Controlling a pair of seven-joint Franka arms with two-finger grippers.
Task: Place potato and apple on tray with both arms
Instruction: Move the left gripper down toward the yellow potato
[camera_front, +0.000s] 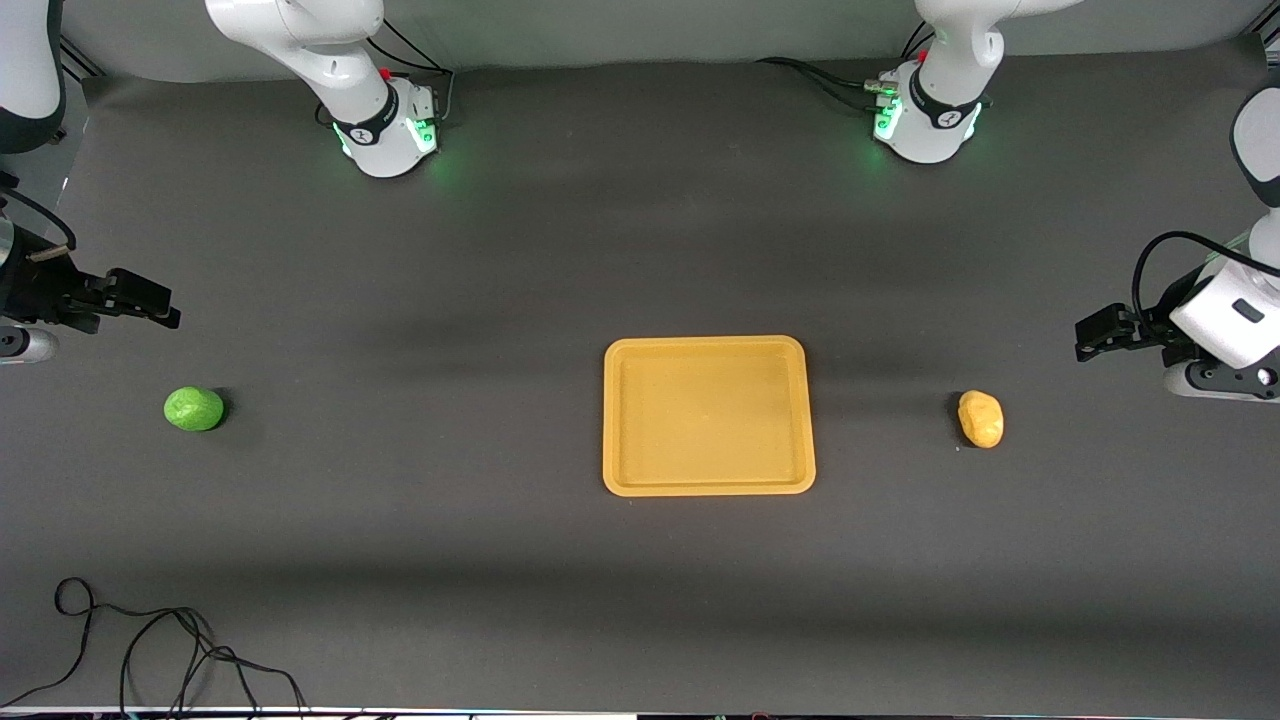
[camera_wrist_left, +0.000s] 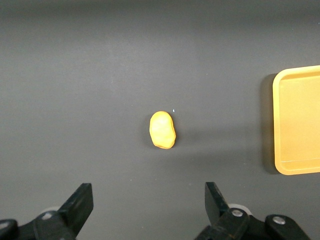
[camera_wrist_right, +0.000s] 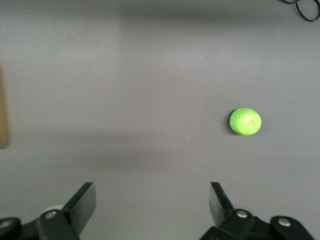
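The orange-yellow tray (camera_front: 610, 420) lies empty at the middle of the table; its rim also shows in the left wrist view (camera_wrist_left: 278, 125). The yellow-orange potato (camera_front: 980, 418) lies on the table toward the left arm's end, apart from the tray. The green apple (camera_front: 194, 409) lies toward the right arm's end. My left gripper (camera_front: 1085, 340) is open and empty over bare table near the potato (camera_wrist_left: 162, 130). My right gripper (camera_front: 168, 308) is open and empty over bare table near the apple (camera_wrist_right: 245, 121). In the wrist views the left gripper (camera_wrist_left: 149, 200) and the right gripper (camera_wrist_right: 152, 200) hold nothing.
The two arm bases (camera_front: 385, 130) (camera_front: 925, 120) stand at the table's edge farthest from the front camera. A loose black cable (camera_front: 150, 650) lies at the nearest edge toward the right arm's end; it also shows in the right wrist view (camera_wrist_right: 305, 10).
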